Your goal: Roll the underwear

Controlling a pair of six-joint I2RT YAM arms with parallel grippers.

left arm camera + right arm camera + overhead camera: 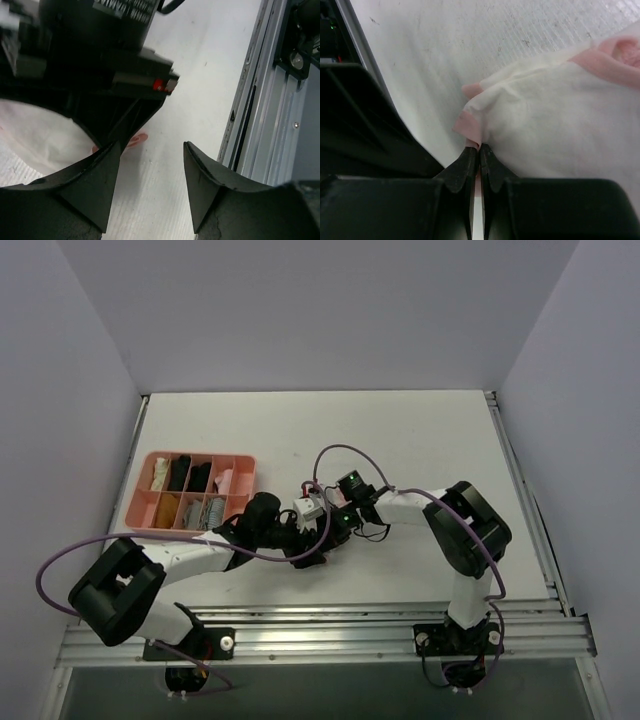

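The underwear [555,125] is a thin white garment with pink edge trim, lying on the pale table. My right gripper [479,147] is shut on a pink-trimmed corner of it. A bit of its pink trim [135,140] also shows in the left wrist view, beside the left finger. My left gripper [151,147] is open and empty, low over bare table next to the garment. In the top view both grippers meet near the table's middle front, left [303,552] and right [320,525], and they hide most of the garment.
A pink divided tray [245,468] with black, beige and grey rolled garments stands left of the grippers. The metal rail [400,612] runs along the table's front edge, close to my left gripper [260,100]. A purple cable [340,452] loops over the right arm.
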